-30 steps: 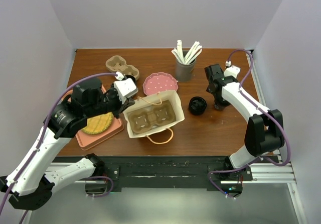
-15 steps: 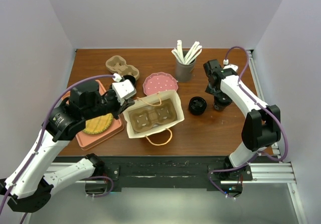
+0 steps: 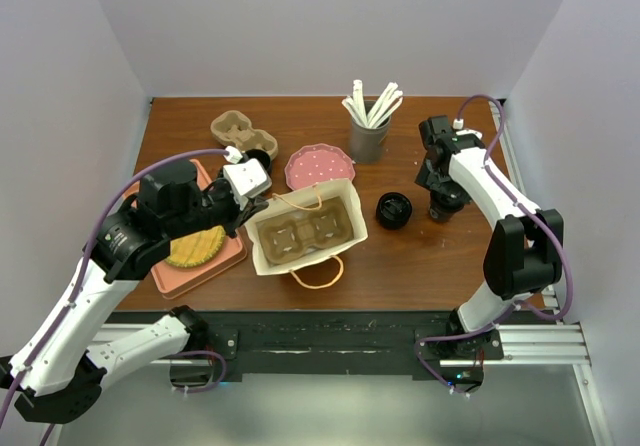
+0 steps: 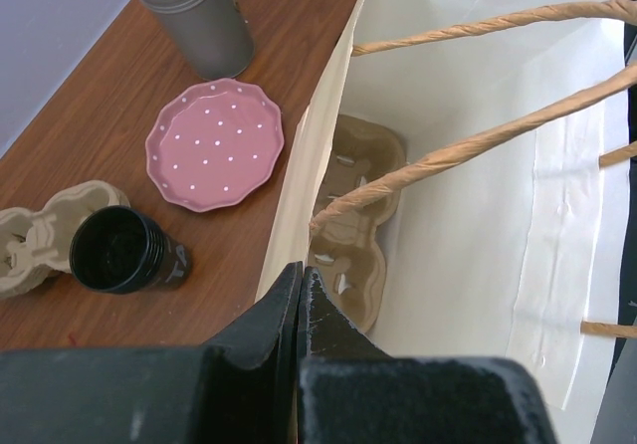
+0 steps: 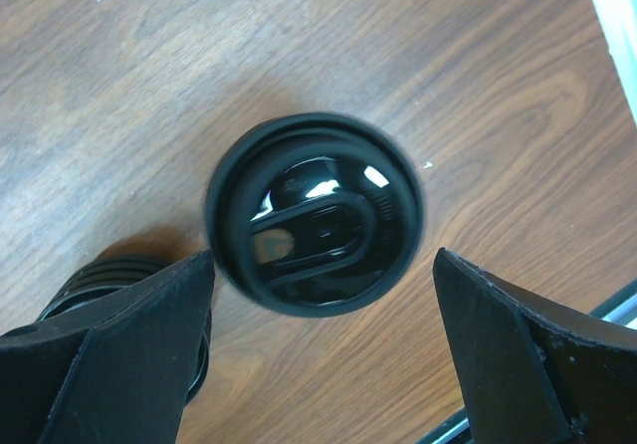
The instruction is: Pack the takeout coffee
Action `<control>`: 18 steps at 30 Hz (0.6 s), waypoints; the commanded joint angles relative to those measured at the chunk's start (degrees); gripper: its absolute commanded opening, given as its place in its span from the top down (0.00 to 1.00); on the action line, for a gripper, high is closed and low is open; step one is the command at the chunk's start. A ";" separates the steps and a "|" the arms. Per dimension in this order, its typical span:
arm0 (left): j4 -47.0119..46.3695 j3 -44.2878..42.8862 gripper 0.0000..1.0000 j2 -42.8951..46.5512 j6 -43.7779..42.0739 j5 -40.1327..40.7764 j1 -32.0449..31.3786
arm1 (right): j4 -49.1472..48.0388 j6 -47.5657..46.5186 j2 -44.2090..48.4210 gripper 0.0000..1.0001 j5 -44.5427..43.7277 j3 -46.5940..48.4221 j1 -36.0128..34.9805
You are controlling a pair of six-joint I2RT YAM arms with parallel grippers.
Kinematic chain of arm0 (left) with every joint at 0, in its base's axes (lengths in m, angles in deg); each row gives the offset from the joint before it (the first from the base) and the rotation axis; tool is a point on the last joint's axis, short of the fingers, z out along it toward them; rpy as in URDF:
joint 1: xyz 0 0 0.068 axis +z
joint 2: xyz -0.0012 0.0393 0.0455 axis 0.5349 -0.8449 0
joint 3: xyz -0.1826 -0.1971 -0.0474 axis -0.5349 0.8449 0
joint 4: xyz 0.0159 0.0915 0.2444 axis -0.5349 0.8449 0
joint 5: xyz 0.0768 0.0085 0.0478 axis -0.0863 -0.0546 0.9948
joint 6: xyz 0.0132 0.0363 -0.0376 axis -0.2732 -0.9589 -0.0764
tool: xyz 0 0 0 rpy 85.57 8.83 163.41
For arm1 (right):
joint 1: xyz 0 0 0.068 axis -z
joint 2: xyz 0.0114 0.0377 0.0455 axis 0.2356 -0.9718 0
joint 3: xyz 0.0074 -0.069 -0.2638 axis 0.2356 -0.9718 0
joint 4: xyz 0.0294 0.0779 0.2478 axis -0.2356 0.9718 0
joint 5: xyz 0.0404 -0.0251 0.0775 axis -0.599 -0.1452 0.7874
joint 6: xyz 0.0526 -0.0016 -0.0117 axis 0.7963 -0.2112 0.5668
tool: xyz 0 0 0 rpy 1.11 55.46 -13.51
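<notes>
Right claw [image 5: 320, 260] spread wide over black lidded coffee cup [image 5: 317, 227], upright on wooden worktop [image 5: 448, 66] — not grasped. Left claw [image 4: 299, 290] clenched on white paper bag [image 4: 478, 265] rim. Risk: off-centre closure tips cup, or nudges neighbouring stack of black lids [image 3: 392, 210].

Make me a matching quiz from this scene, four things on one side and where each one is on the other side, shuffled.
Things:
1 black lid
2 white straws
3 paper bag's rim
4 pink plate

Places:
a in the grey holder
b pinched in the shut left gripper
c under the open right gripper
d flat on the table, left of that holder

Pairs: 1-c; 2-a; 3-b; 4-d
</notes>
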State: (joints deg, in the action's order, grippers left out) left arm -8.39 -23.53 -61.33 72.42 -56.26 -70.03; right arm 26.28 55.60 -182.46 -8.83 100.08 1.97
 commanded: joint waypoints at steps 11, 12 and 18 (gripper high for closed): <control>-2.48 -1.73 1.00 -0.70 0.05 -0.64 -0.28 | -4.10 -5.42 2.76 0.06 6.04 1.08 3.57; -2.48 -1.73 1.00 -0.61 -0.03 -0.72 -0.36 | -4.27 -5.60 2.94 0.06 6.04 1.17 3.66; -3.10 -1.38 1.00 -1.14 -0.30 -0.81 -0.36 | -4.36 -6.48 2.59 0.07 7.62 1.43 5.86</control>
State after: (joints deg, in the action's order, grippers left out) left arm -8.41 -23.53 -62.31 72.40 -56.37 -70.03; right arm 23.40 50.75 -182.20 -2.69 100.08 6.40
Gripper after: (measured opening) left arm 0.012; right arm 0.933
